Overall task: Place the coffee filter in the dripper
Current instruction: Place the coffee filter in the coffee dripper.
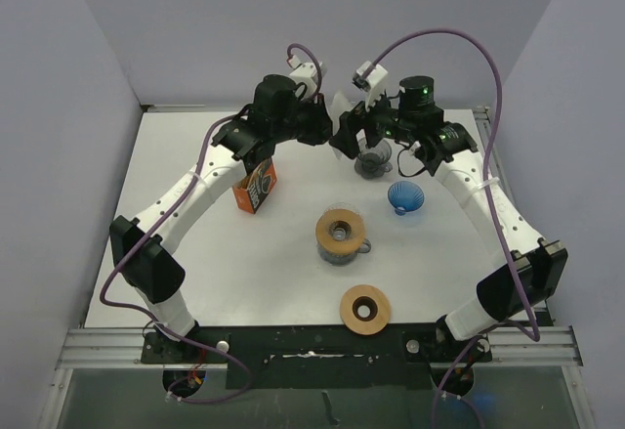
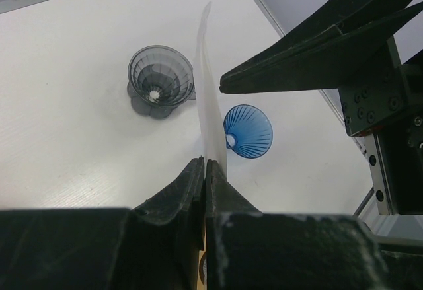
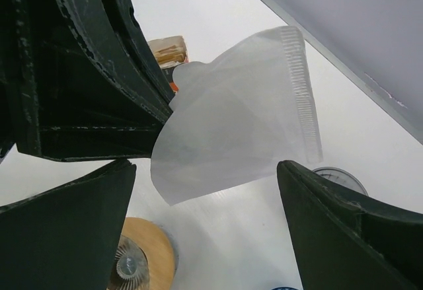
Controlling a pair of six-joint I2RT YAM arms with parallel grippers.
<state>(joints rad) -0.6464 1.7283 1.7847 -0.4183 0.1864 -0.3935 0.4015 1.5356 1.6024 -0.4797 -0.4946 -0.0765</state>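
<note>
My left gripper (image 2: pixel 205 164) is shut on the lower corner of a white paper coffee filter (image 2: pixel 210 98) and holds it in the air at the back of the table. The filter shows broadside in the right wrist view (image 3: pixel 238 118) and small in the top view (image 1: pixel 339 107). My right gripper (image 3: pixel 208 184) is open, one finger on each side of the filter's lower edge, touching nothing. A grey dripper (image 1: pixel 373 162) stands just below the grippers and also shows in the left wrist view (image 2: pixel 160 78). A blue dripper (image 1: pixel 406 196) sits to its right.
A clear dripper with a wooden collar (image 1: pixel 341 235) stands mid-table. A loose wooden ring (image 1: pixel 365 308) lies near the front edge. An orange box (image 1: pixel 257 187) stands left of centre under the left arm. The back wall is close behind both grippers.
</note>
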